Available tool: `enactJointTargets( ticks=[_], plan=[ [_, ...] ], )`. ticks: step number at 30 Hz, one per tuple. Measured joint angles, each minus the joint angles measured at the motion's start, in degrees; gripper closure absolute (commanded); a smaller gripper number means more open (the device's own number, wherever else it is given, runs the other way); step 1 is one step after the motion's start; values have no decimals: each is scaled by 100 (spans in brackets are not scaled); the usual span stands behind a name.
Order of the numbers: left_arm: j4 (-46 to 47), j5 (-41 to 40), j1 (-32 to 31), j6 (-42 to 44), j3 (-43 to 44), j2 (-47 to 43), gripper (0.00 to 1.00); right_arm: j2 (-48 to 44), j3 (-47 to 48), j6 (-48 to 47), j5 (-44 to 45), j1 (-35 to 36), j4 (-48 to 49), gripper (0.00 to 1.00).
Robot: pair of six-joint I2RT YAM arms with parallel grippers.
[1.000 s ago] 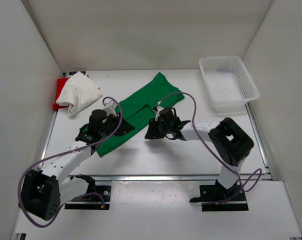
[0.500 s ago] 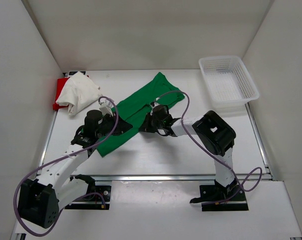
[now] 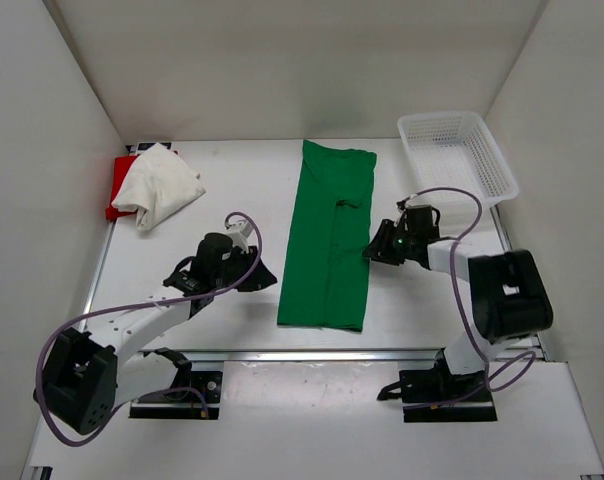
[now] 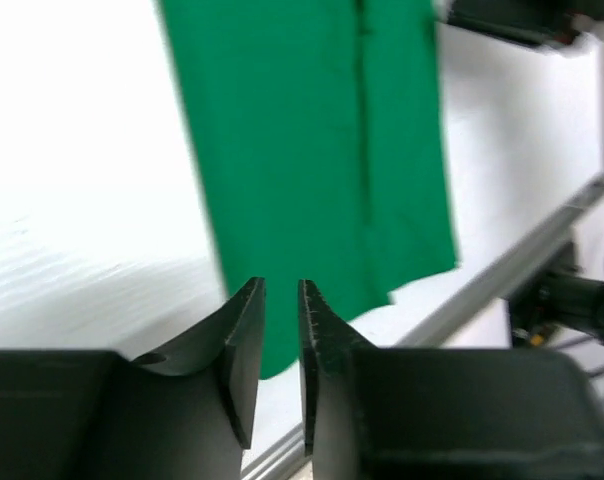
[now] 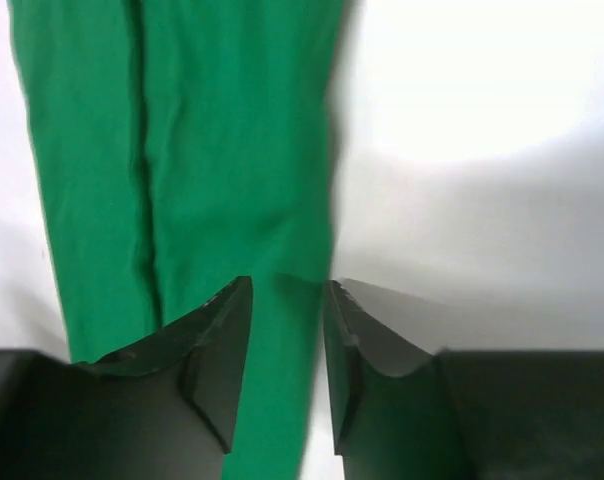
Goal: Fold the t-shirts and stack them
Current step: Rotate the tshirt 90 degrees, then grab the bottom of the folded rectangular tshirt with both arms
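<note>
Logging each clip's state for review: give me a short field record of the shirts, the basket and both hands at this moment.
green t-shirt: flat, folded into a long strip, mid-table
white t-shirt: crumpled, lying on the red one, far left corner
red t-shirt: mostly hidden beneath
basket: far right corner
left hand: narrowly open, empty, left of the strip
right hand: open, at the strip's right edge

overhead view, close wrist views, shared green t-shirt (image 3: 330, 245)

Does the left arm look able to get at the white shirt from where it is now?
Probably yes: the white shirt lies uncovered on the red shirt at far left, with only bare table between it and the empty left pincer.
</note>
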Motion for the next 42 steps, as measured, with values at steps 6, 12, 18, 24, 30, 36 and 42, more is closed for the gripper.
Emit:
enactJointTargets(
  ticks=[6,12,18,24,30,36,42],
  plan=[
    [-299,-564,-254,291,-186,-13,62,-1786,-1021,-216,24,304,-511,66],
    [-339,-546,-551,367,-527,522,54,-3510,-2166,4,238,907,-1088,62],
    [-149,-304,-706,317,-588,717,57,-4177,-2892,595,264,1626,-1331,64],
    [-17,-179,-942,321,-529,927,58,-4367,-3189,1032,105,1674,-1032,72],
    [177,-48,-1093,286,-496,1108,75,-4341,-3340,1178,-31,1694,-905,92],
    [138,-22,-1119,249,-505,1152,100,-4452,-3346,1200,-20,1788,-1014,100],
    [-319,2,-1174,282,-732,601,100,-4944,-3480,1484,133,2588,-1338,100]
  ],
)
